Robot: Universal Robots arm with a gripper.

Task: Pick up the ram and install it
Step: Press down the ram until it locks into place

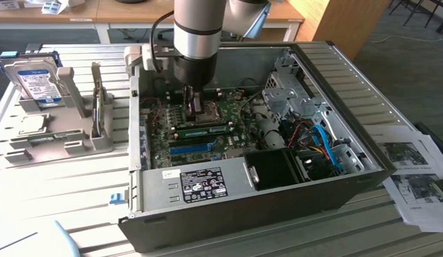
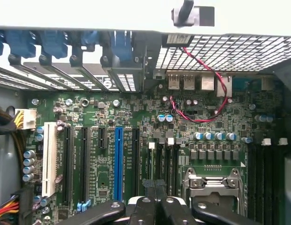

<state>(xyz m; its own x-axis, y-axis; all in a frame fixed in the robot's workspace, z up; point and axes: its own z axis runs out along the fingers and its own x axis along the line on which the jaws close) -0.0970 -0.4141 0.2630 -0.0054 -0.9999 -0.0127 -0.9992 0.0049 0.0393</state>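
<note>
The ram point(image 1: 204, 129), a long green stick, lies along the black memory slots of the motherboard point(image 1: 164, 134) inside the open computer case point(image 1: 264, 201). In the exterior view my gripper point(image 1: 196, 110) reaches down into the case over the processor socket point(image 1: 207, 113), just behind the ram. Whether it touches the ram I cannot tell. In the wrist view the gripper point(image 2: 156, 194) is shut, its dark fingers point(image 2: 149, 197) pressed together with nothing seen between them. They hang above the board between the blue long slot point(image 2: 118, 161) and the processor socket point(image 2: 213, 185).
A grey stand point(image 1: 57, 136) at the exterior view's left holds a hard drive point(image 1: 37, 80) and a square silver processor chip point(image 1: 32, 124). Drive cages and blue cables point(image 1: 318, 142) crowd the case's right side. Printed papers point(image 1: 414, 166) lie beside the case.
</note>
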